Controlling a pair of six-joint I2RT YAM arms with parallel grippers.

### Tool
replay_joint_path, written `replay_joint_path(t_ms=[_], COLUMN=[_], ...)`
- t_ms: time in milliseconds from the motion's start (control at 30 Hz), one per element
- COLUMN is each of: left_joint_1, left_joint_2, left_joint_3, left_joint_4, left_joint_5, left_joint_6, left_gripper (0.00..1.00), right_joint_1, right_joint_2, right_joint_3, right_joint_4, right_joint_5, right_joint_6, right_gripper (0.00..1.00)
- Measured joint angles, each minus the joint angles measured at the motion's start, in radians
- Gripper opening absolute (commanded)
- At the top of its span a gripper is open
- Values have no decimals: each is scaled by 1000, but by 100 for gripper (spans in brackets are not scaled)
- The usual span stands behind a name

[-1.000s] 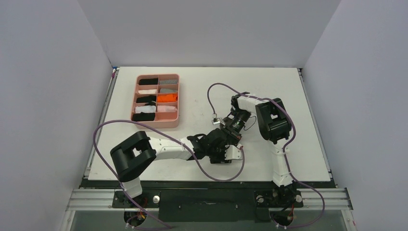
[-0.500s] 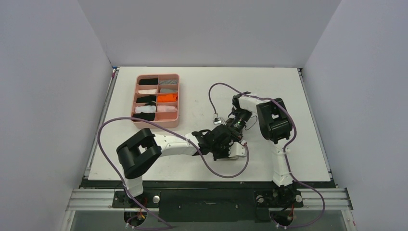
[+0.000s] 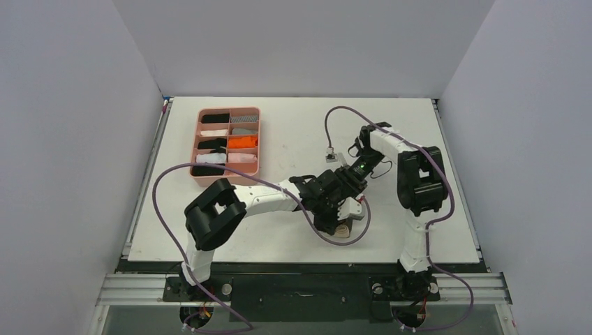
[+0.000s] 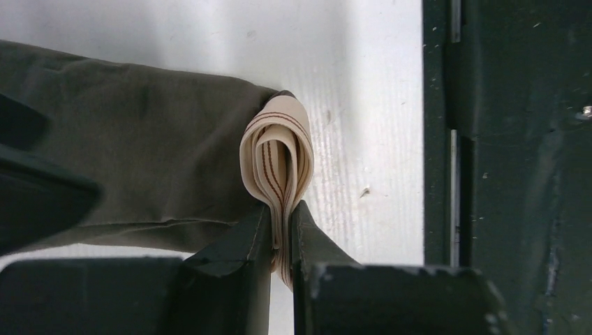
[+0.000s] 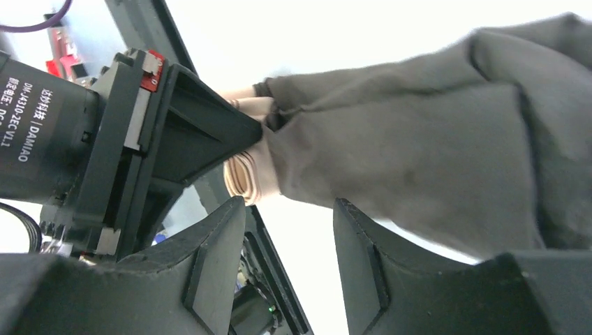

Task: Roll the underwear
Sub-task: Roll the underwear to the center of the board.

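The underwear [image 4: 139, 132] is soft, matte grey-brown cloth, lightly creased, lying on the white surface [image 4: 363, 105]. Its beige waistband [image 4: 278, 150], lined with thin brown stripes, curls into a teardrop coil. The left fingers [image 4: 268, 230] are clamped on that coil's lower end. The right fingers [image 5: 237, 216] stand apart, the cloth just beyond their tips. Well apart from both, a pink partitioned tray [image 3: 227, 181] holds small rolled cloths [image 3: 243, 142].

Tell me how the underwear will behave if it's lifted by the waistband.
Probably floppy: the underwear lies creased and slack. Its coiled waistband looks springy, so the roll may loosen once the left end effector lets go. Likely light, and unlikely to slip while pinched.
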State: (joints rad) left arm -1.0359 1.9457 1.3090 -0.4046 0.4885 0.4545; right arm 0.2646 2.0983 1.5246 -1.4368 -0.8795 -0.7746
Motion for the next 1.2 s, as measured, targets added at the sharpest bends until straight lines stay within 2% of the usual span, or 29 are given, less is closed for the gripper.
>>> replay_joint_path(t_ms=[200, 367, 767, 1200], left_joint_1=[3, 3, -10, -10], left_joint_2=[84, 98, 134, 214], left_joint_3=[146, 177, 235, 342], left_joint_4=[-145, -190, -231, -304], left_joint_5=[62, 63, 39, 84], left_joint_6=[-52, -90, -140, -153], left_gripper=[0, 0, 0, 0], right_joint_1=[-87, -127, -55, 21], right_joint_2=[-93, -154, -152, -68], right_joint_3=[-37, -86, -149, -89], right_joint_4=[123, 245, 413, 427], right_joint_5=[88, 198, 336, 369], right_joint_6=[145, 268, 398, 425], right_gripper=[46, 45, 40, 35])
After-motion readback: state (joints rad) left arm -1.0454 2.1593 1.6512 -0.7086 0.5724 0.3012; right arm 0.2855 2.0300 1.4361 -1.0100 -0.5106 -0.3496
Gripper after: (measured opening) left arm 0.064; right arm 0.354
